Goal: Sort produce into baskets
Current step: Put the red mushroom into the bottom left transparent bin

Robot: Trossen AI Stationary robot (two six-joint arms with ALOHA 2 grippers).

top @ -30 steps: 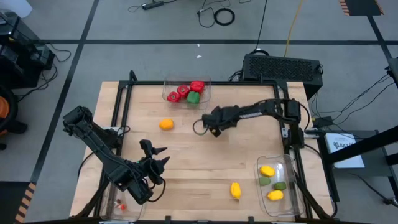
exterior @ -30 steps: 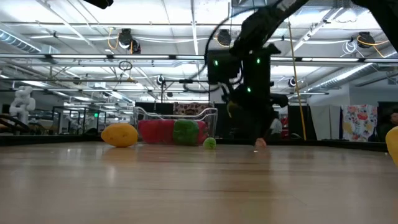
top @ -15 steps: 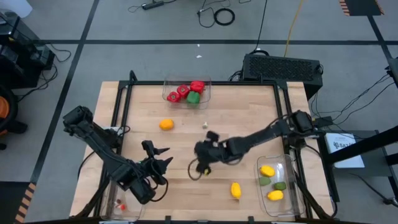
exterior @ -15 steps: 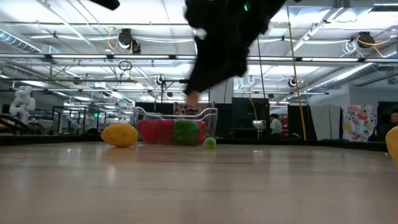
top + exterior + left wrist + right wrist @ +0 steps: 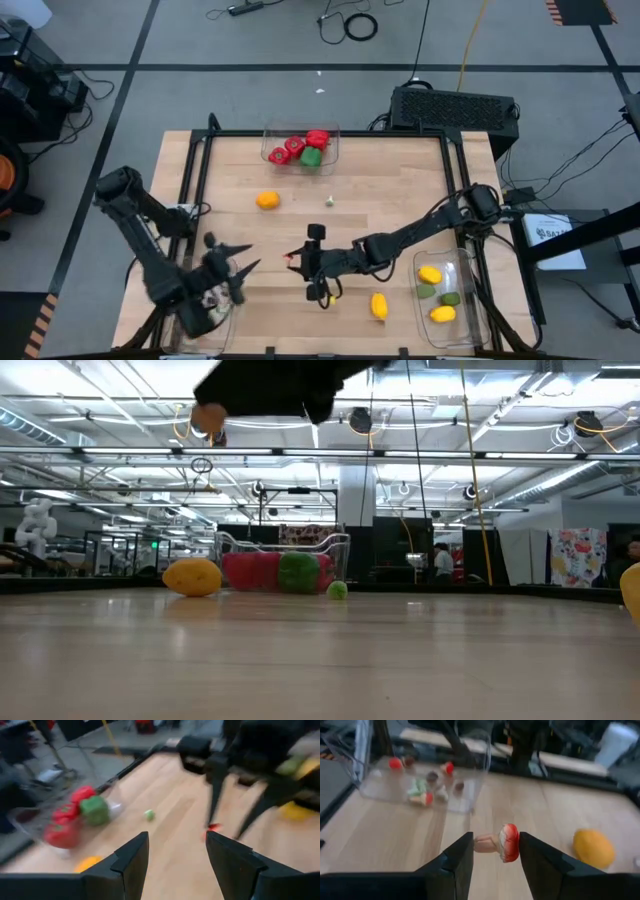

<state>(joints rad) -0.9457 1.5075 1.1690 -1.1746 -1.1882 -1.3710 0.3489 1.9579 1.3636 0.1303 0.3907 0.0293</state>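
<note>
Left tool [image 5: 228,262] hung open and empty above the basket of small bits [image 5: 415,787] at the worktop's [image 5: 400,190] left front corner, seemingly leaving room. Right tool [image 5: 495,851] pinched a small red-capped mushroom [image 5: 501,842], carried toward that basket, likely for its small pieces.

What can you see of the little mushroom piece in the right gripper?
The mushroom is a tiny toy with a red cap edged white and a pale tan stem, probably plastic. It lies sideways, pinched between the right gripper's fingers, off the wood table. In the high view it shows as a red speck at the gripper tip, mid-table.
</note>
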